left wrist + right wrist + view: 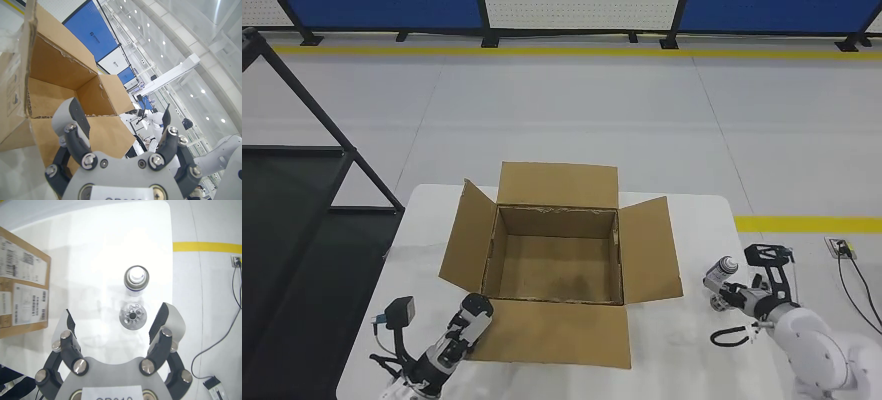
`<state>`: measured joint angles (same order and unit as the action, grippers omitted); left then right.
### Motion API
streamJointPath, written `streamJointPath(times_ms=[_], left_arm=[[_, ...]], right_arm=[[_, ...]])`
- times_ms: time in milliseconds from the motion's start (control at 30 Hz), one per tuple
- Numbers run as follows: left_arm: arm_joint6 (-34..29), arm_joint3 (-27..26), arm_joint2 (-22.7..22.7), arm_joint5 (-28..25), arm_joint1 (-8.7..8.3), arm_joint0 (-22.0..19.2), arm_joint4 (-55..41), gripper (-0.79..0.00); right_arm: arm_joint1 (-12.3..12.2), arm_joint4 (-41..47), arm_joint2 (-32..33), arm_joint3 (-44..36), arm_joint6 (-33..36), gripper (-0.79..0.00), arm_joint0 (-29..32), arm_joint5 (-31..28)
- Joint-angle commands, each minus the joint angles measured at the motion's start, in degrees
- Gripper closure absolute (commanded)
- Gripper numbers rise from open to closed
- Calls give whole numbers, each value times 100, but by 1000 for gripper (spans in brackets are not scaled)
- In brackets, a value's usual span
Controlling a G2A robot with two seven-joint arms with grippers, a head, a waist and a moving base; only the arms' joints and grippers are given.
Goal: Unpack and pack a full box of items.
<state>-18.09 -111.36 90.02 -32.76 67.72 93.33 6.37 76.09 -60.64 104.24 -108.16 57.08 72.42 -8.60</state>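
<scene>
One cardboard box [554,268] is sitting on one white table [682,350], showing four flaps [557,185] folded outward. Two small loose things are standing on that table: one spray can [136,280] and one round silver metal part [133,318]. Two grippers are hanging there, the left gripper [121,103] and the right gripper [115,307]

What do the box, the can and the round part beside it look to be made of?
Box: brown corrugated cardboard, matte; fluted torn edges show. Can: probably metal, shiny rim. Round part: seemingly cast metal, dull silver sheen.
</scene>
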Motion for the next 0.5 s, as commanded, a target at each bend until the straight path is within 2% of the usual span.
streamJointPath(times_ms=[0, 200, 467], left_arm=[[25, -1, 11, -67, -1, 30, -57, -785], [-330, 165, -121, -153, -19, -10, -272, -785], [-330, 165, -121, -153, -19, -10, -272, -785]], right_arm=[[-12, 212, 44, -207, -86, -785, 105, -98], [-42, 527, 132, -982, -131, -785, 378, 71], [-42, 527, 132, -982, -131, -785, 378, 71]])
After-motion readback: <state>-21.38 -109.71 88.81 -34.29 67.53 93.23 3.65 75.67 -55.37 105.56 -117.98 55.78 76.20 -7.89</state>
